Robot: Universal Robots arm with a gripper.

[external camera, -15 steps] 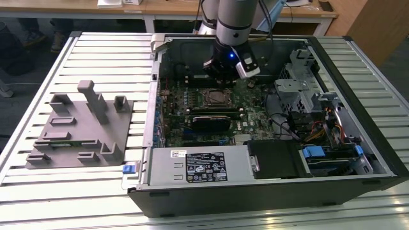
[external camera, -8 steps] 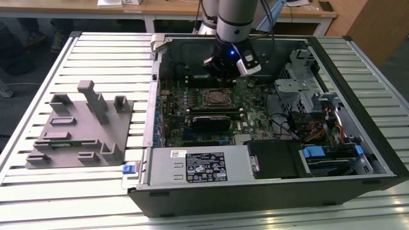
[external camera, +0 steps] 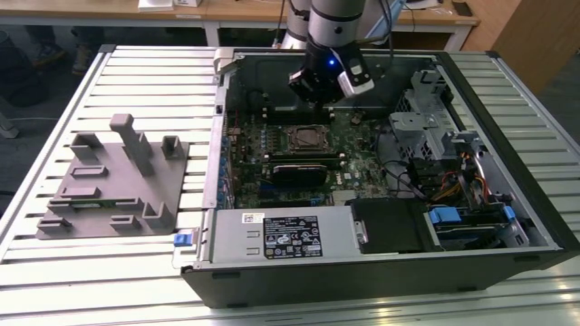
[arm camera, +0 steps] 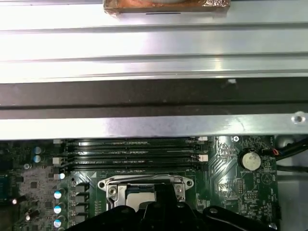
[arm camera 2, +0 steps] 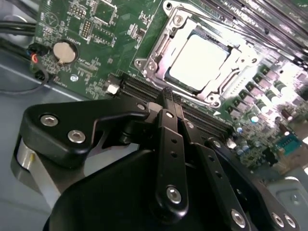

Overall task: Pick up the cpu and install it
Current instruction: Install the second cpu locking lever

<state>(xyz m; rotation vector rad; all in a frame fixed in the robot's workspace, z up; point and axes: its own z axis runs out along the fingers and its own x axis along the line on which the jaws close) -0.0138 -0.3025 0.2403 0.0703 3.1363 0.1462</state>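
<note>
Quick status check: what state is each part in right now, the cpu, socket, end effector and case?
cpu: seated flat in the socket.
socket frame: open around the cpu.
end effector: above the board, beside the socket, holding nothing.
computer case: lying flat, side panel off.

The open computer case (external camera: 381,272) lies flat on the slatted table (external camera: 145,61), and to the exterior view's left of the case a moulded holder tray (external camera: 113,183) rests on those slats. Inside the case the motherboard (external camera: 299,163) covers the floor, with the socket frame (external camera: 306,138) about its middle and the cpu (arm camera 2: 198,61) seated in that frame. The gripper (external camera: 319,87) hangs above the board just behind the frame, while the drive bay (external camera: 444,170) stands to the frame's right in the exterior view.
</note>
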